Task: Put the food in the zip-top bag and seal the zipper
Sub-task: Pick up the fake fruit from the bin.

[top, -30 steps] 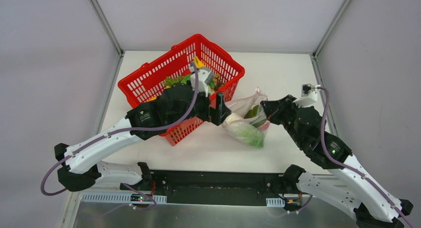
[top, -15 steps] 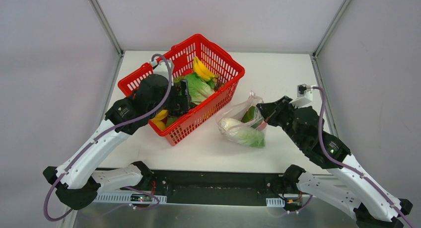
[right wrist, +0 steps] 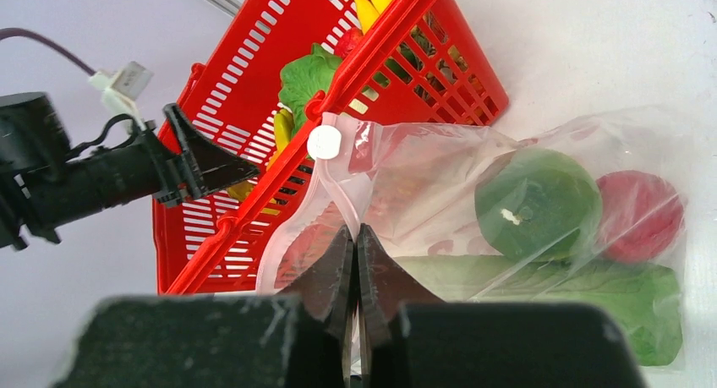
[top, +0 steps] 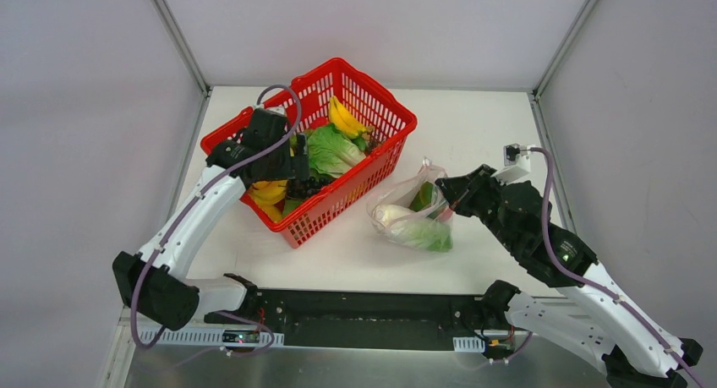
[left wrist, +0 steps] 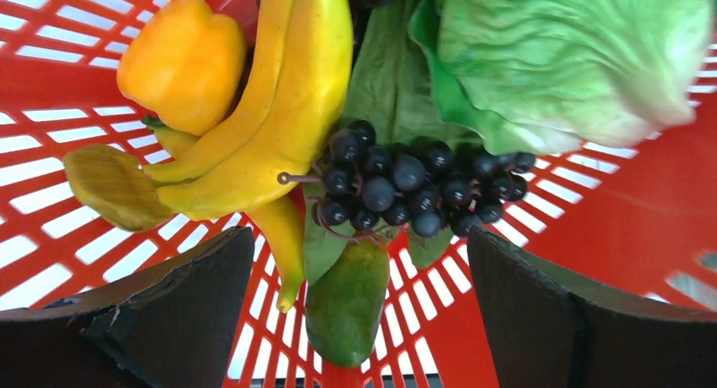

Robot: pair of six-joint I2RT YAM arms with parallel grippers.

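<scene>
The clear zip-top bag (top: pixel 413 221) lies on the table right of the red basket. It holds a long white-green cabbage (right wrist: pixel 550 286), a round green fruit (right wrist: pixel 537 202) and a red fruit (right wrist: pixel 638 215). My right gripper (right wrist: pixel 355 232) is shut on the bag's mouth edge, on the pale zipper strip (right wrist: pixel 338 181) just below its white slider (right wrist: pixel 324 141). My left gripper (left wrist: pixel 359 253) hangs open over the basket with nothing between its fingers. Below it lie bananas (left wrist: pixel 287 109), dark grapes (left wrist: pixel 414 189), a green fruit (left wrist: pixel 347 303), an orange pepper (left wrist: pixel 182 62) and leafy greens (left wrist: pixel 575 58).
The red mesh basket (top: pixel 397 117) stands at the back left of the white table, its near corner close to the bag. Grey walls close in the back and both sides. The arm bases sit along the near edge.
My left arm has drawn back from the bag's mouth to above the basket's left side, still open. The bag has sagged slightly. My right gripper has kept its hold.
</scene>
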